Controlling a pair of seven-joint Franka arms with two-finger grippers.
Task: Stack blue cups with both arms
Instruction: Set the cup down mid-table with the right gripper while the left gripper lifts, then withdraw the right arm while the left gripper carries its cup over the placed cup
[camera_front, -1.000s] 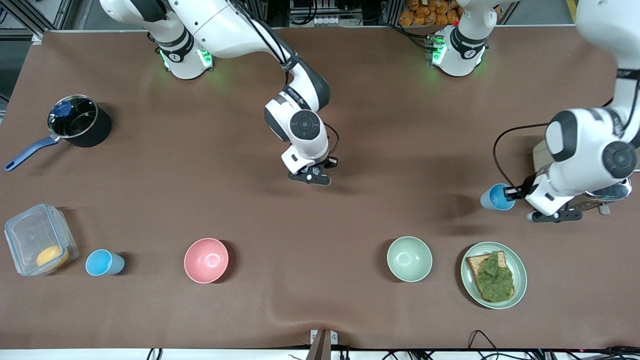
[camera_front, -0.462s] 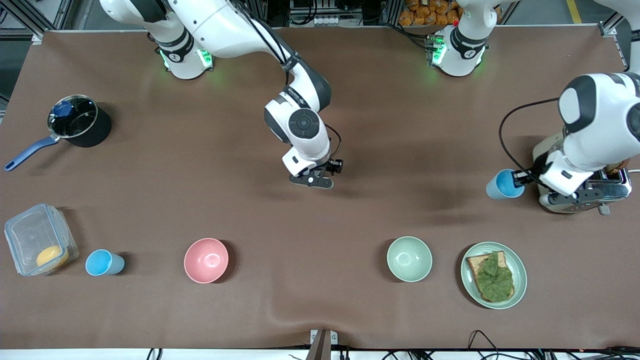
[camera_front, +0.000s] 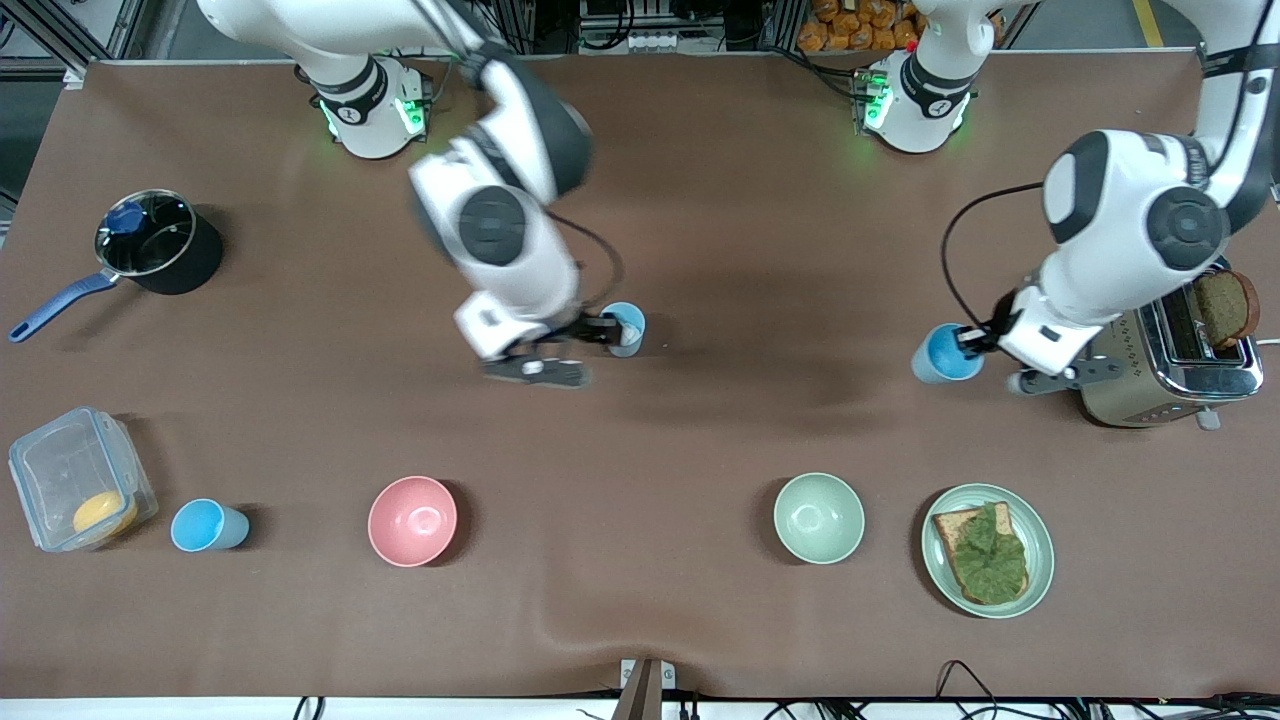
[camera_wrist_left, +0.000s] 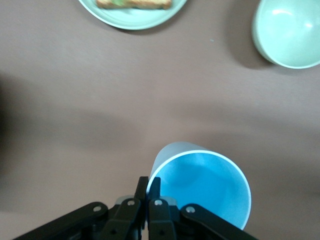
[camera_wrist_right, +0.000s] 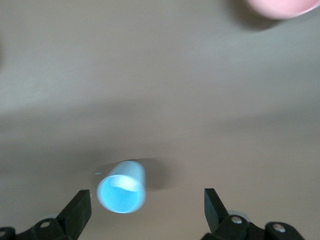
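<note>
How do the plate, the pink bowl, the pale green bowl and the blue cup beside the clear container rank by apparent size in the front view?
1. Plate, clearly the widest.
2. Pink bowl and pale green bowl: they look alike, so no ranking between them.
3. Blue cup beside the clear container, smallest.

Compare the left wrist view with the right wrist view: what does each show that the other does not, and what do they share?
Only the left wrist view: the shut left gripper pinching the rim of a bright sky-blue plastic cup, a pale green bowl, and a green plate with toast.

Only the right wrist view: the open right gripper above a pale blue cup standing free on the table, and a pink bowl's edge.

Both: the brown table covering.
</note>
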